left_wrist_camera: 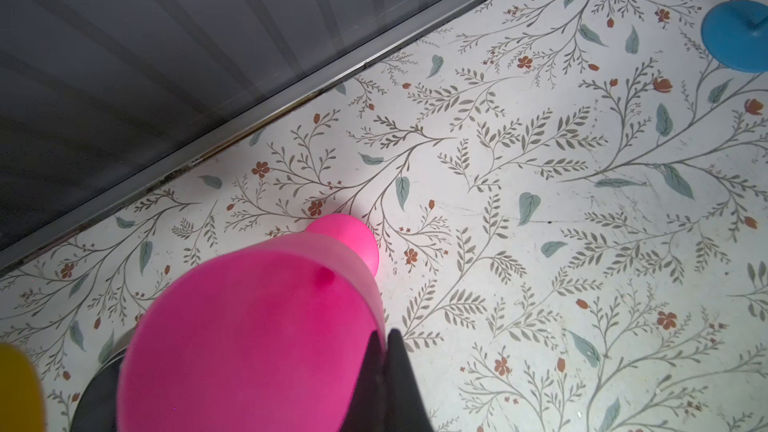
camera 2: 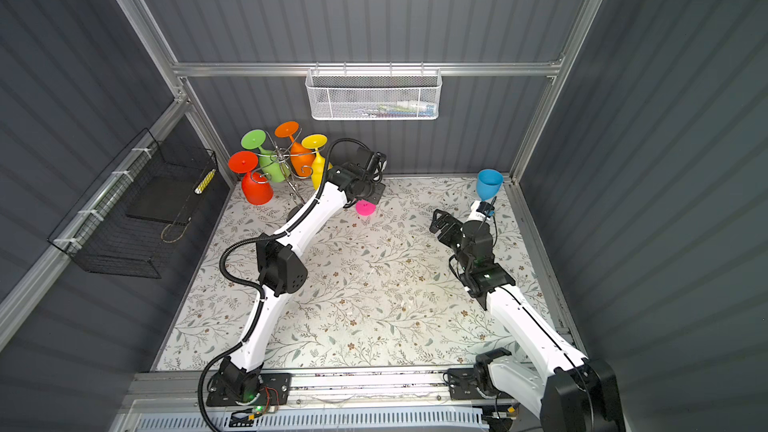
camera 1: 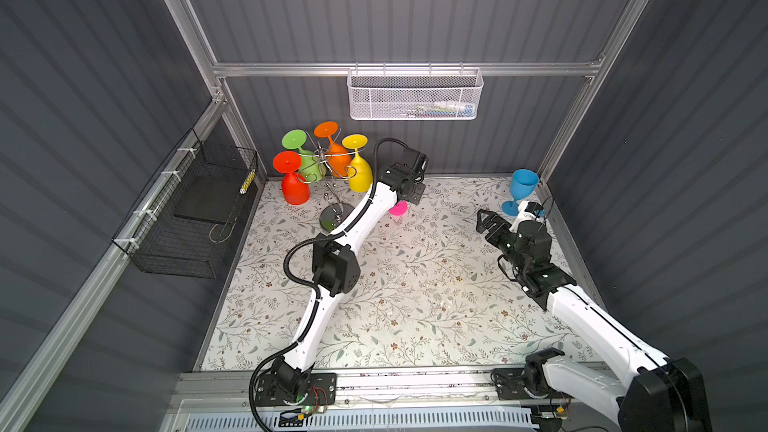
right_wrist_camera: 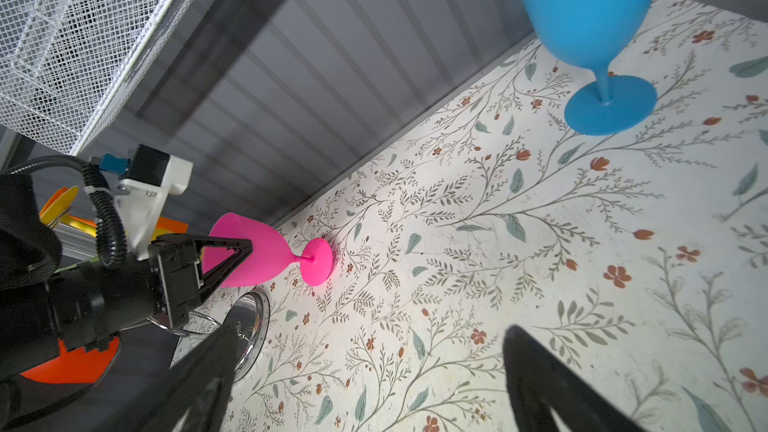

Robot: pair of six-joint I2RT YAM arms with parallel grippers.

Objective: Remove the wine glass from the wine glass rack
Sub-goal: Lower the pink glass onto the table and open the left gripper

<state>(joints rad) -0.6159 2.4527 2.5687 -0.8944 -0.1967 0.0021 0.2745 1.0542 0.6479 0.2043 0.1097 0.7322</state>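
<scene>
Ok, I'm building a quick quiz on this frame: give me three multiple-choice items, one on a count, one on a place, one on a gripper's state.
1. How many glasses hang on the wine glass rack? A two; B four; C six.
2. Where is the blue glass? A on the rack; B lying on its side mid-table; C upright on the table, far right corner.
3. The right gripper is: A open and empty; B shut on the blue glass; C shut on the rack.
Key: 1 B, the red glass, green glass, orange glass and yellow glass hang upside down; 2 C, its foot rests flat by the corner; 3 A, its jaws stand wide apart with nothing between.
</scene>
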